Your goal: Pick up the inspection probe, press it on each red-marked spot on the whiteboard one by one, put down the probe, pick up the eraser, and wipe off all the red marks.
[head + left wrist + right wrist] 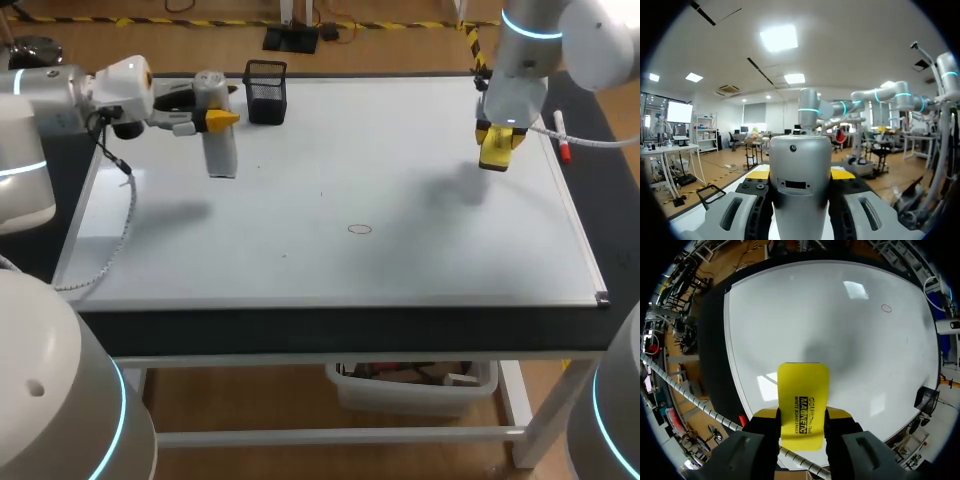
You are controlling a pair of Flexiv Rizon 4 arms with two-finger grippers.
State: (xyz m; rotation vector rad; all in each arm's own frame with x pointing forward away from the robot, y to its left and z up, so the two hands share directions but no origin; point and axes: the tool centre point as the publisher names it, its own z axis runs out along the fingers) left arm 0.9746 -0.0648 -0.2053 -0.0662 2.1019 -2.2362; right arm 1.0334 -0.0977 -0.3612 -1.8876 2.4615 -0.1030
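Observation:
The whiteboard (400,150) covers the tabletop. One small red ring mark (359,229) sits near its middle and also shows in the right wrist view as the red ring (885,308), far ahead of the eraser. My left gripper (222,119) hovers over the board's far left, shut on the grey cylindrical probe (220,152). In the left wrist view the probe (800,180) fills the gap in that gripper (800,175). Over the far right, my right gripper (498,135) is shut on the yellow eraser (495,152). The eraser (803,395) sticks out of this gripper (802,415) above the board (815,305).
A black mesh pen holder (266,92) stands at the board's far edge, close to the left gripper; the holder (926,400) is also in the right wrist view. A red-capped marker (563,140) lies beside the board's right edge.

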